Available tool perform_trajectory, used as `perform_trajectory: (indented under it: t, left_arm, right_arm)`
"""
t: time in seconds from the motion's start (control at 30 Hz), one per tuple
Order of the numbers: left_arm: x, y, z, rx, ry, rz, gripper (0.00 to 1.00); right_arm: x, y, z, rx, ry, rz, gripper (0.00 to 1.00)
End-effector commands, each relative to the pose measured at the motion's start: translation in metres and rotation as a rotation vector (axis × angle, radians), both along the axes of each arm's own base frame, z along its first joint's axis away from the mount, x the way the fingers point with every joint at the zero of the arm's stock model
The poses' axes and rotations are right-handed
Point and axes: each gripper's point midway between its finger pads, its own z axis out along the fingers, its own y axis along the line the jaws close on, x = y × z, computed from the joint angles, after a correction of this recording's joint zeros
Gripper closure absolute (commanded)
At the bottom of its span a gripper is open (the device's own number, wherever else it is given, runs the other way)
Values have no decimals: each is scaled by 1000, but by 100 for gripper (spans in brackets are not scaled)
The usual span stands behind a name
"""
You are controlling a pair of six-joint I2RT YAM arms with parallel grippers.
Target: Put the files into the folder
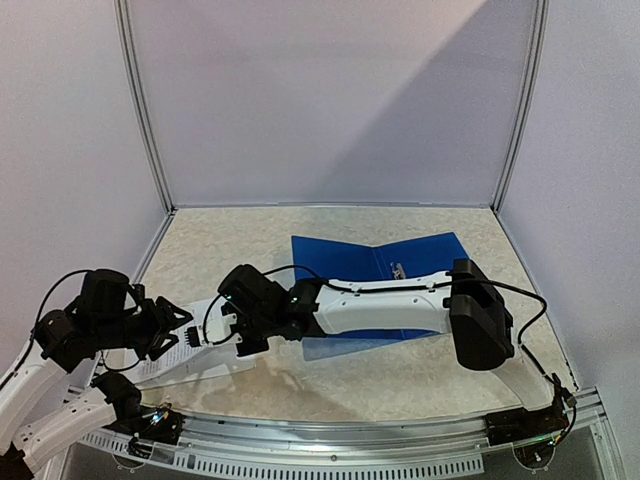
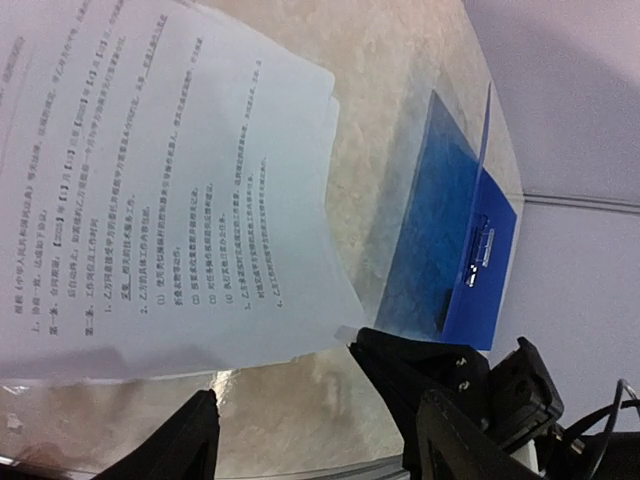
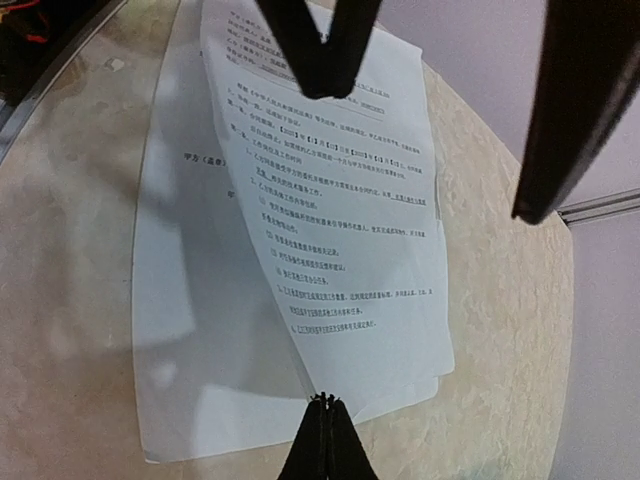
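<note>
The files (image 1: 195, 358) lie on the table at the near left, white sheets with black text. In the right wrist view my right gripper (image 3: 325, 402) is shut on the near edge of the upper sheets (image 3: 340, 230) and holds them lifted above a flat lower sheet (image 3: 200, 360). In the top view the right gripper (image 1: 230, 338) reaches across to the left. My left gripper (image 1: 180, 325) is open beside the sheets. In the left wrist view the left gripper (image 2: 285, 370) is open, and the right gripper's tip is at the corner of the files (image 2: 170, 180). The blue folder (image 1: 400, 262) lies open mid-table, and it also shows in the left wrist view (image 2: 450, 230).
The right forearm (image 1: 390, 300) lies across the folder's near part. Grey walls with metal posts (image 1: 145, 110) close the back and sides. A perforated metal rail (image 1: 330, 440) runs along the table's near edge.
</note>
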Motion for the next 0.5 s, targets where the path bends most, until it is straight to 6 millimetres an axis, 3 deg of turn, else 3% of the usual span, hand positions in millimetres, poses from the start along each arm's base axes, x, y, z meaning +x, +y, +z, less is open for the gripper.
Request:
perform_trajectory:
  t: [0.0, 0.13, 0.23, 0.47]
  left_arm:
    - [0, -10, 11, -219, 1, 97, 30]
    - [0, -8, 9, -346, 1, 186, 29]
    - [3, -22, -6, -425, 38, 168, 29]
    - [14, -28, -18, -416, 66, 177, 27]
  right_arm:
    - [27, 2, 21, 71, -12, -72, 100]
    - [32, 1, 21, 77, 9, -87, 100]
    - [32, 0, 20, 76, 14, -91, 100]
    - [33, -1, 17, 73, 31, -97, 100]
